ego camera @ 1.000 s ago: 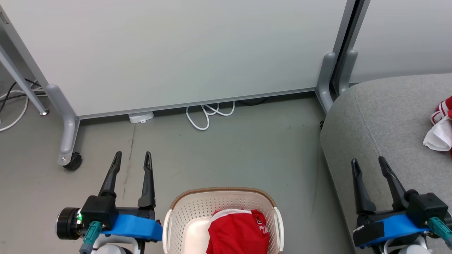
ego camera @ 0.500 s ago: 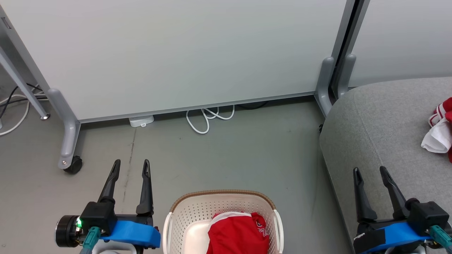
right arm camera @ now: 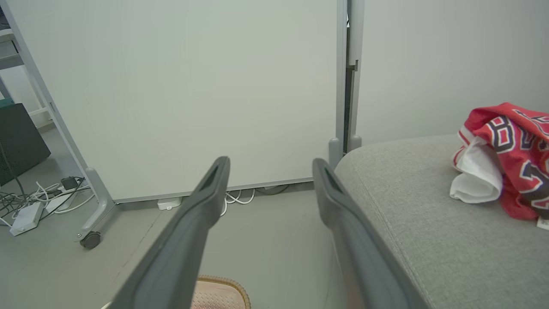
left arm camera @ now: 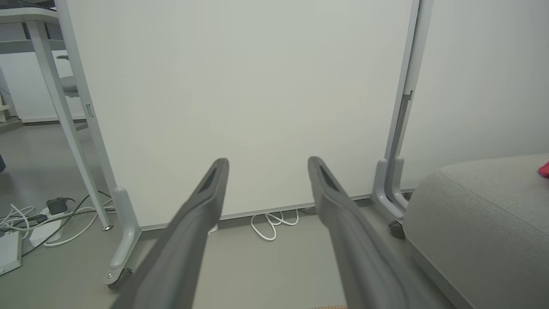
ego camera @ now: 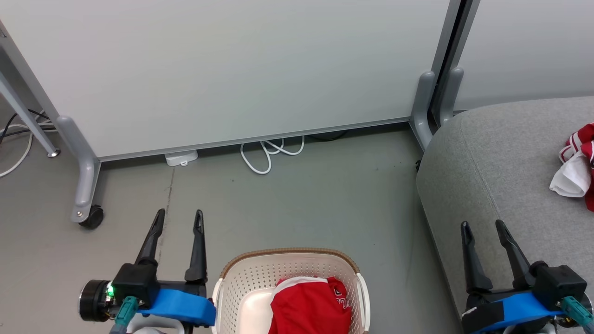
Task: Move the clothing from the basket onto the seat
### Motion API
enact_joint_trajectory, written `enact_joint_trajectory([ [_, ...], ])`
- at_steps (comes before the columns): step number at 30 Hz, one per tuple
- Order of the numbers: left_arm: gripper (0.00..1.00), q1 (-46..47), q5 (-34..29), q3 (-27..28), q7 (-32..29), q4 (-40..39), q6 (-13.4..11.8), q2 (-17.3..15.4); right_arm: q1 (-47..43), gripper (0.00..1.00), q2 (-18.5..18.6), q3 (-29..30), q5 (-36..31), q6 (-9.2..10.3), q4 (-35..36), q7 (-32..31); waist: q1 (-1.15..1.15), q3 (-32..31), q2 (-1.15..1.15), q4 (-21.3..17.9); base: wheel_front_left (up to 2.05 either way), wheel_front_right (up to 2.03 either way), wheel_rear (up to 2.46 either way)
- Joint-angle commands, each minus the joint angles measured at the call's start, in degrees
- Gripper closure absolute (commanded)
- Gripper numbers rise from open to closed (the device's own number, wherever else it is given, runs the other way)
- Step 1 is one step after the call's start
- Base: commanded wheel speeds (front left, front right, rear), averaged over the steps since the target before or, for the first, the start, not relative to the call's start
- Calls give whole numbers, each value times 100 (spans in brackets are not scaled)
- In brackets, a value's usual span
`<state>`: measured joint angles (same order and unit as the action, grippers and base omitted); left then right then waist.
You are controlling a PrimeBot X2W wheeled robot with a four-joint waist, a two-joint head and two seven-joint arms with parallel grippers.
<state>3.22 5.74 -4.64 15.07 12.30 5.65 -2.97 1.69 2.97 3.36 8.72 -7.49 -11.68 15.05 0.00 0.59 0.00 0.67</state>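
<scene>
Clothing (ego camera: 308, 306) lies in the basket (ego camera: 287, 252) on grey floor (ego camera: 301, 199); left tool (ego camera: 180, 212) and right tool (ego camera: 481, 223) gape empty.

The red jersey (right arm camera: 510, 141) on the seat (right arm camera: 429, 240) at the right carries big black, white-edged characters; one reads like an 8 (the others are folded away). White lettering on the red garment (ego camera: 306, 308) in the near basket (ego camera: 253, 278) is too small to read.
</scene>
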Motion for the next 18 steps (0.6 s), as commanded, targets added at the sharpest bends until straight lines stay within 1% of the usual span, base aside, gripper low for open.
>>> enact_joint_trajectory([
  [1, 0, 104, 12, -92, 15, 29, 39, 12, 16, 0, -12, -14, 17, -1, -15, 20, 0, 17, 0, -15, 0, 0, 0],
  [8, 0, 480, 33, -596, 14, 430, 133, 10, 285, 0, -10, -143, 49, -1, 20, 19, 0, 298, 0, -208, 0, 0, 0],
  [13, 0, 953, -41, -991, 15, 876, 180, -4, 481, 0, -9, -209, 97, -1, 70, 19, 0, 638, 0, -386, 0, 0, 0],
  [18, 0, 1527, 22, -1440, 14, 1388, 180, -116, 718, 0, -9, -253, 166, -1, 119, 19, 0, 1074, 0, -563, 0, 0, 0],
])
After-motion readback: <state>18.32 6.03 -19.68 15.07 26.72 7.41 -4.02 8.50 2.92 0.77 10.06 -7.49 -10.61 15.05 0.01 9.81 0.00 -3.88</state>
